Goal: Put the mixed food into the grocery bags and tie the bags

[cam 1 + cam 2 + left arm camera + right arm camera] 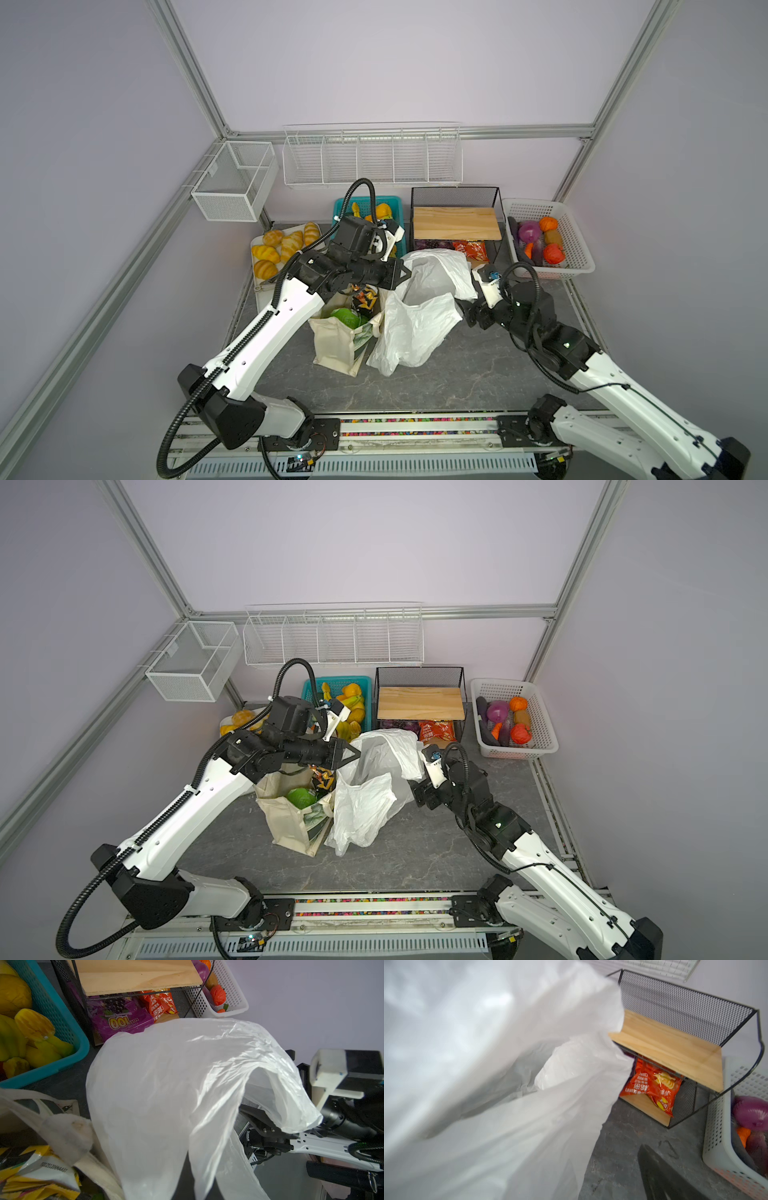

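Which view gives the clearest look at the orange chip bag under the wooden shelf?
The right wrist view: the orange chip bag lies close and large below the wooden shelf, its print clear. The left wrist view shows it smaller, through the wire rack. In both top views only a small front part peeks out.

Back left, golden rolls (282, 249) in a heap. Next along, a teal basket (343, 205) piled with yellow fruit (382, 211). Then a black mesh shelf (455, 195), wooden board (455, 222) on top, an orange snack pack (469, 250) and a purple pack (116, 1016) tucked underneath. Far right, a white basket (575, 249) with a purple onion (528, 230). Up on the wall, a wire rack (372, 160) and a mesh box (232, 183).
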{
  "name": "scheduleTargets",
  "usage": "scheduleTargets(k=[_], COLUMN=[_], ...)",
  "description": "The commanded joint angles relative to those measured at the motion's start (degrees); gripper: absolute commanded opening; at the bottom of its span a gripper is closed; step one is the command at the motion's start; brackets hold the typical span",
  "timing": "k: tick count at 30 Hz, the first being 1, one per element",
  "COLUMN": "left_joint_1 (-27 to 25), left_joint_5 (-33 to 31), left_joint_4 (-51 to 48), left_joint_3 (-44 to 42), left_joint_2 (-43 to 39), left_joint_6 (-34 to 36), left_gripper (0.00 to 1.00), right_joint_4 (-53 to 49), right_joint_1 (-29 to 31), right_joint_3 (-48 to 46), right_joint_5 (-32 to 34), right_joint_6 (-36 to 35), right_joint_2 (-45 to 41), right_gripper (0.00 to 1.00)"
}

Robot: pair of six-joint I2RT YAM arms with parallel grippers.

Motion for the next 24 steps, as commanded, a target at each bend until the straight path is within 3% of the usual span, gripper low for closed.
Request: scheduleTargets(k=[1, 2, 5, 8, 10, 12, 16, 21, 24], left_joint_1=[0.2, 0.2, 0.2, 0.2, 0.2, 0.2, 0.3, 0.5, 0.8], left_joint_5=[1.1, 0.8, -0.5, -0.7, -0.6, 0.1, 3.9, 1.8, -0.9], left_joint_4=[-2.0, -2.3, -3.5, -4.4, -4.5, -4.5, -2.9, 4.3, 9.1], left_joint_3=[1.0, 0.9, 1.0, 0.5, 0.1, -0.1, -0.6, -2.6, -5.2], left_joint_2=[1.1, 1.4, 2.1, 2.6, 2.7, 2.8, 2.5, 1.4, 0.1], left_joint_6=[1.9, 2.4, 5.0, 9.2, 11.1, 11.7, 10.9, 2.8, -2.8], left_gripper=[0.0, 0.0, 0.0, 0.0, 0.0, 0.0, 0.0, 0.0, 0.0], right_joint_4=[6.0, 5.5, 2.8, -3.2, -8.0, -9.8, -9.1, -8.6, -10.8], right_joint_1=[1.0, 0.9, 0.1, -4.3, -9.7, -13.8, -17.5, -17.5, -17.4], right_joint_3=[2.3, 3.4, 7.4, 12.2, 15.2, 16.3, 16.2, 15.3, 14.0], right_joint_5=[2.2, 2.8, 5.7, 4.8, 0.6, -3.4, -9.3, -20.7, -28.2], right_joint_6=[-3.2, -3.0, 0.3, 7.7, 13.4, 17.1, 19.3, 16.6, 14.4], right_joint_2=[-1.6, -2.0, -2.2, 0.5, 3.4, 5.4, 7.2, 8.4, 7.9], right_gripper=[0.94, 1.0, 0.71, 0.5, 0.36, 0.3, 0.34, 0.67, 0.8])
